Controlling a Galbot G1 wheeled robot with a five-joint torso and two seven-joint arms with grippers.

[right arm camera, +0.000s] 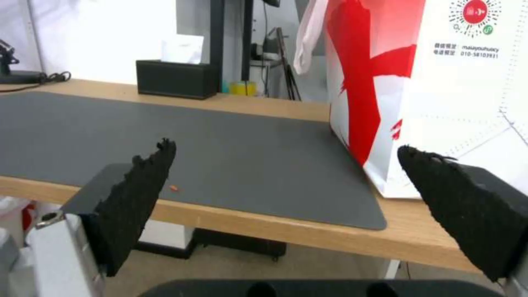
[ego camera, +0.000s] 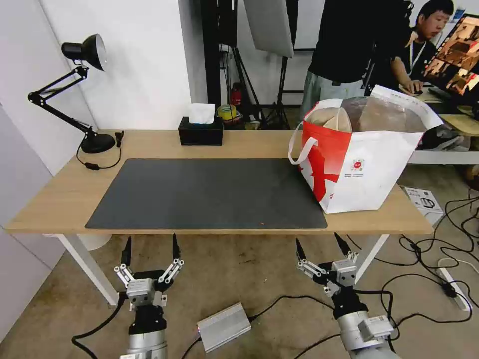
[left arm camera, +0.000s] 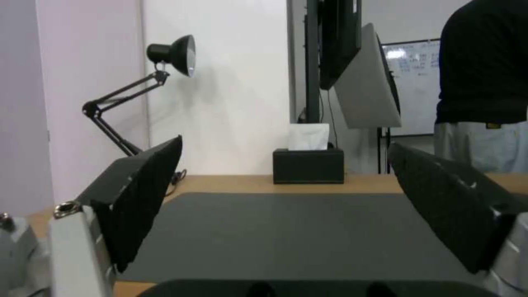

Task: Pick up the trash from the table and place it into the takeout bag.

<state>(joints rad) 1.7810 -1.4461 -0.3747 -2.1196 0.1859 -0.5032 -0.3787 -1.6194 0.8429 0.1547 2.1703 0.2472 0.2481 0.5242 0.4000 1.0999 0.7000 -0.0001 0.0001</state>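
White-and-red bag (ego camera: 366, 164) stands upright at the table's (ego camera: 65, 197) right end, mouth open, beige bowl (ego camera: 332, 118) inside.

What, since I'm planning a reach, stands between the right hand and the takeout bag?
Nothing visible does. The open right hand sits off the light-wood table's front edge; only a corner of the dark grey mat lies before the white boxy takeout bag with red panel.
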